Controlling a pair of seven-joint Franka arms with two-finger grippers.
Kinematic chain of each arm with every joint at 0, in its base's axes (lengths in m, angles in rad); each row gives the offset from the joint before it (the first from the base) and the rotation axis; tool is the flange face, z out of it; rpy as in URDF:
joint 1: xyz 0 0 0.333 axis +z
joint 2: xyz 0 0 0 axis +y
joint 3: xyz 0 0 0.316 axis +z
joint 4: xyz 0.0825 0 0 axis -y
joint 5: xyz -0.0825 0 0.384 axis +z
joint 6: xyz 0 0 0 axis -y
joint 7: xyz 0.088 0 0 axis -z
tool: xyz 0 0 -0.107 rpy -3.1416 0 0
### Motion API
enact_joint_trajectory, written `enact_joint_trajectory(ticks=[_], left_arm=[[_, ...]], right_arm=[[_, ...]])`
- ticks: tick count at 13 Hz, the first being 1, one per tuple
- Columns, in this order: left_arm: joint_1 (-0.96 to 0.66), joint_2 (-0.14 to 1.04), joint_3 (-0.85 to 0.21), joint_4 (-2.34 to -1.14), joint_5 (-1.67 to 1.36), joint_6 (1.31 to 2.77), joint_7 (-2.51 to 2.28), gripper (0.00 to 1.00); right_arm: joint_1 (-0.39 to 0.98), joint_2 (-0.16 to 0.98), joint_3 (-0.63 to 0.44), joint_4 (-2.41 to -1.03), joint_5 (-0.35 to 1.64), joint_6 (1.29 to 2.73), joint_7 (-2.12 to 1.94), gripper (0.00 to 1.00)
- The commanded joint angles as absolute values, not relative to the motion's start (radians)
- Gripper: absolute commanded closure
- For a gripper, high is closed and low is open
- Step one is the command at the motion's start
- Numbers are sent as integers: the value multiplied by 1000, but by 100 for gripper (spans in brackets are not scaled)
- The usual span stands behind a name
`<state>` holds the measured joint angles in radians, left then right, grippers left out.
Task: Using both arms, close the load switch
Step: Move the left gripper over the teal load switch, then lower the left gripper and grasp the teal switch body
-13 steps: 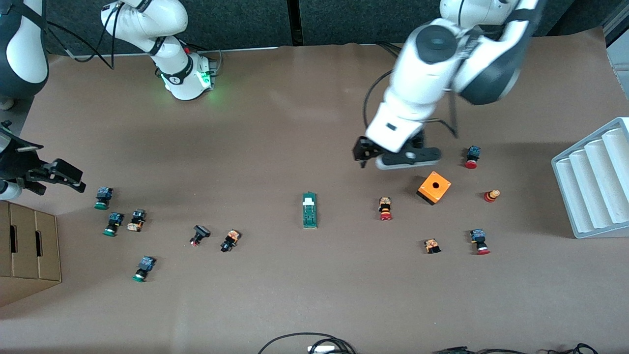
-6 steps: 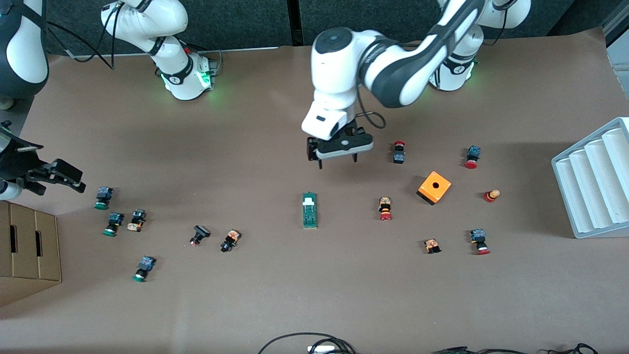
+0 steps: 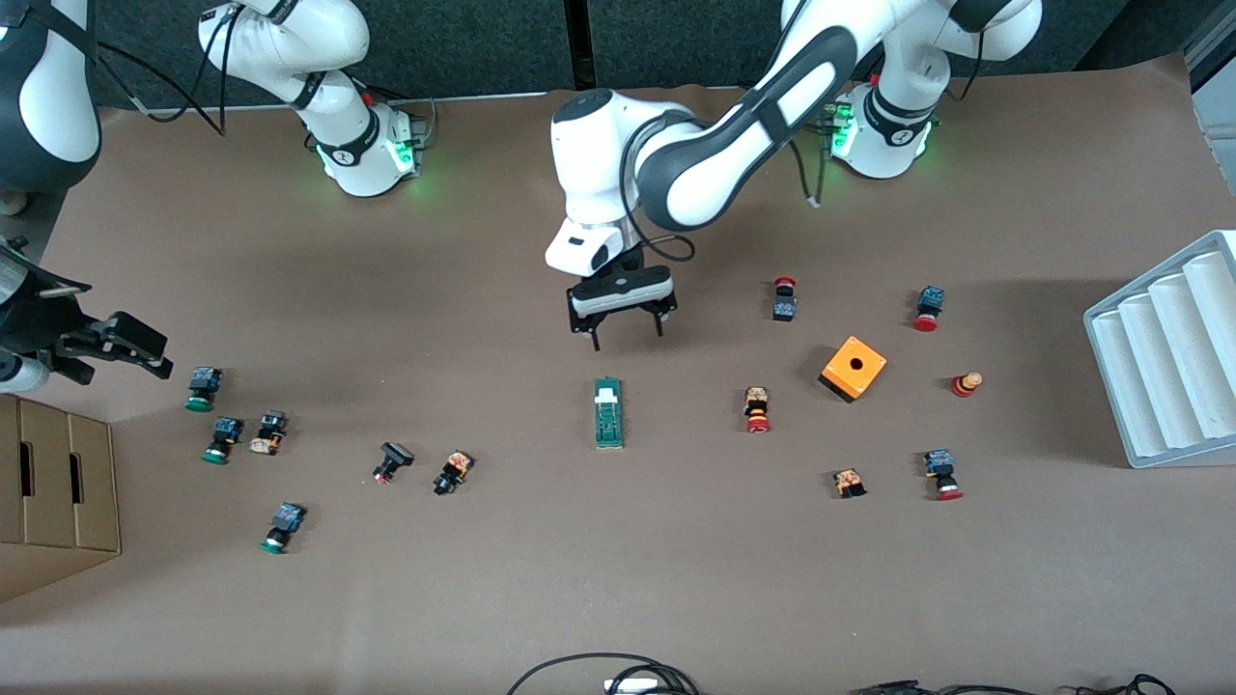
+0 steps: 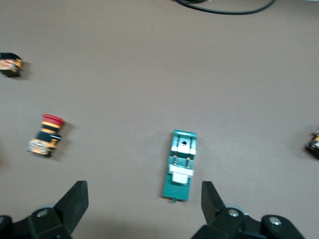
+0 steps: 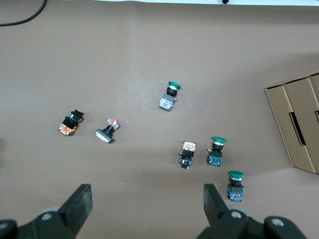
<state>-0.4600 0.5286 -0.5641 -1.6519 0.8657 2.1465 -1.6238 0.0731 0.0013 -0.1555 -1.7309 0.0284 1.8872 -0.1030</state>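
The load switch (image 3: 608,413) is a narrow green block with a white piece at its end toward the robots' bases. It lies flat in the middle of the table, and the left wrist view shows it too (image 4: 180,165). My left gripper (image 3: 628,335) hangs open over the bare table beside that white end, with nothing between its fingers (image 4: 144,201). My right gripper (image 3: 143,351) waits open at the right arm's end of the table, above several green-capped push buttons. Its fingers (image 5: 79,199) hold nothing.
An orange cube box (image 3: 854,368) and red-capped push buttons (image 3: 757,409) lie toward the left arm's end. Green-capped buttons (image 3: 202,388) lie toward the right arm's end by a cardboard box (image 3: 53,483). A white ribbed rack (image 3: 1168,347) sits at the table's edge, cables (image 3: 608,674) at the front.
The left arm has swung from above the orange cube box to the middle of the table and come down beside the load switch. The right arm has not moved.
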Motion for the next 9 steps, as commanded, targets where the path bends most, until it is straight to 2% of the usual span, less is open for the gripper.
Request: enact_joint_trajectory(ticks=[1, 6, 9], left_arm=[[-472, 584, -558, -1621, 951, 2186, -1647, 0], [-548, 702, -552, -1635, 1349, 2175, -2013, 0], [-618, 777, -552, -1640, 1523, 2033, -2186, 0]], right_arm=[[77, 8, -156, -1715, 26, 1896, -100, 0], [66, 18, -158, -1715, 28, 1898, -106, 0], [68, 18, -158, -1712, 26, 1898, -106, 0]])
